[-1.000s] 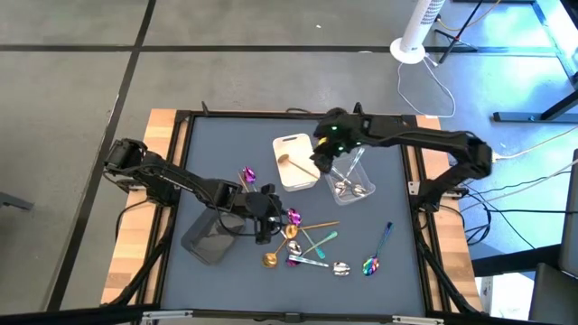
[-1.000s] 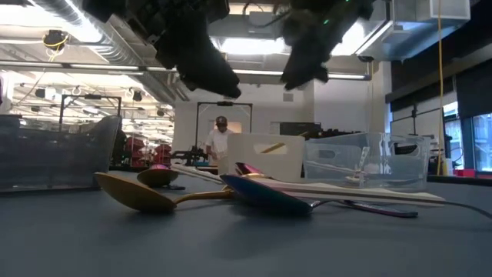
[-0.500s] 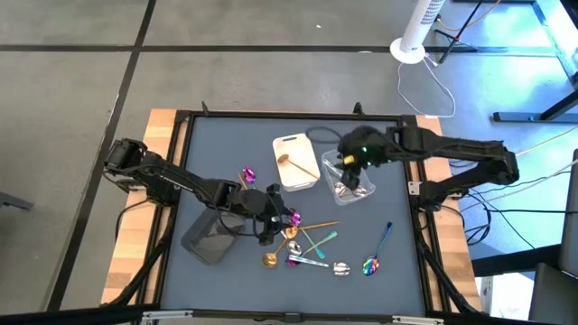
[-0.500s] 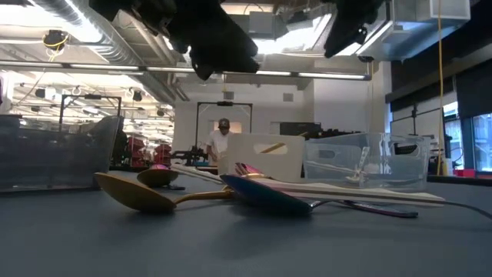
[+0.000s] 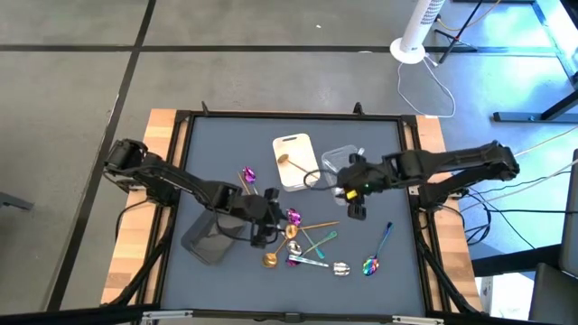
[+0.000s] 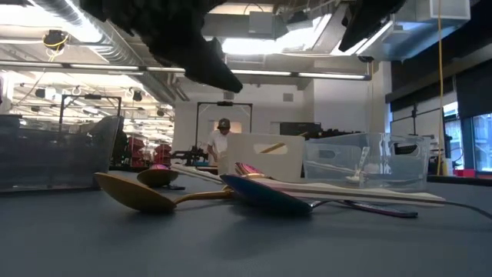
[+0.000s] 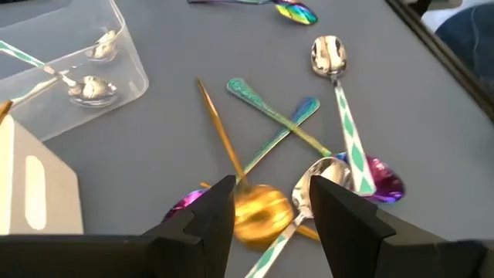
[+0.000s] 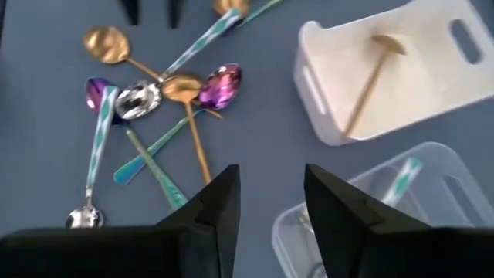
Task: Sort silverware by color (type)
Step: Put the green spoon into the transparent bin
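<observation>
While most of the silverware [image 5: 307,242] lies heaped mid-table, the left gripper [image 7: 266,202] hovers over a gold spoon [image 7: 258,210], fingers parted and empty; the right gripper [image 5: 356,204], spread and empty, hangs beside the clear tray [image 5: 340,162]

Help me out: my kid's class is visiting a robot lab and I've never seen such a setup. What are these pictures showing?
Two dark robot arms work at a grey table. One camera looks down from above, one sits at tabletop height, and one rides on each wrist. The left gripper is open above a loose pile of spoons, right over a gold spoon. The right gripper is open too, near a clear tray holding silver spoons. A white tray holds one gold spoon. A dark grey tray lies by the left arm. Neither gripper holds anything.
</observation>
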Controlling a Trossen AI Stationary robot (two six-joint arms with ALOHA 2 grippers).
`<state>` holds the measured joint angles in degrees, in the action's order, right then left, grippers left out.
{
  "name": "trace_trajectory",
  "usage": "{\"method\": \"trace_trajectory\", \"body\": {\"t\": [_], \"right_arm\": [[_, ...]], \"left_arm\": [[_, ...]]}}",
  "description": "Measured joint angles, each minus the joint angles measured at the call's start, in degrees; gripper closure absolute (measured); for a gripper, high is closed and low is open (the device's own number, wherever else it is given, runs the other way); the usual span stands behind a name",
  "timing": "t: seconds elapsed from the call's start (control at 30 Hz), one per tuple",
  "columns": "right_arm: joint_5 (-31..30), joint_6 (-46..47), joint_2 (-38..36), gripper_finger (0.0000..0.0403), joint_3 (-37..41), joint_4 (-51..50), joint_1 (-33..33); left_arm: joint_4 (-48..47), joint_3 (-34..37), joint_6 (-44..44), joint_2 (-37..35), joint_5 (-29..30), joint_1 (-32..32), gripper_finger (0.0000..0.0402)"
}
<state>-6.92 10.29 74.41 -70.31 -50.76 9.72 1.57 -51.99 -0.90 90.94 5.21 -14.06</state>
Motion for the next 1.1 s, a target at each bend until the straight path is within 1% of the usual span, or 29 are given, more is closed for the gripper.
{"method": "trace_trajectory", "body": {"t": [0.2,0.47,0.53,0.77,0.93,1.1], "right_arm": [[0.04,0.24,0.00,0.0269,4.88,6.53,3.48],[1.24,0.51,0.04,0.0269,9.75,11.03,5.89],[2.37,1.47,0.04,0.0269,10.23,11.52,6.06],[2.58,1.92,0.15,0.0269,10.52,12.04,6.07],[2.58,1.90,0.15,0.0269,10.52,12.21,6.05],[2.58,1.90,0.15,0.0269,10.52,12.21,6.05]], "left_arm": [[-1.21,0.00,3.07,2.05,-0.16,2.14,0.0240],[-5.18,0.02,6.62,3.40,-4.52,4.12,0.0240],[-5.94,-0.03,7.62,3.40,-4.88,4.30,0.0240],[-7.67,-0.02,8.28,4.26,-4.96,4.30,0.0240],[-7.59,-0.01,8.17,7.11,-4.97,4.30,0.0240],[-7.25,0.00,8.10,10.11,-7.38,4.30,0.0240]]}}
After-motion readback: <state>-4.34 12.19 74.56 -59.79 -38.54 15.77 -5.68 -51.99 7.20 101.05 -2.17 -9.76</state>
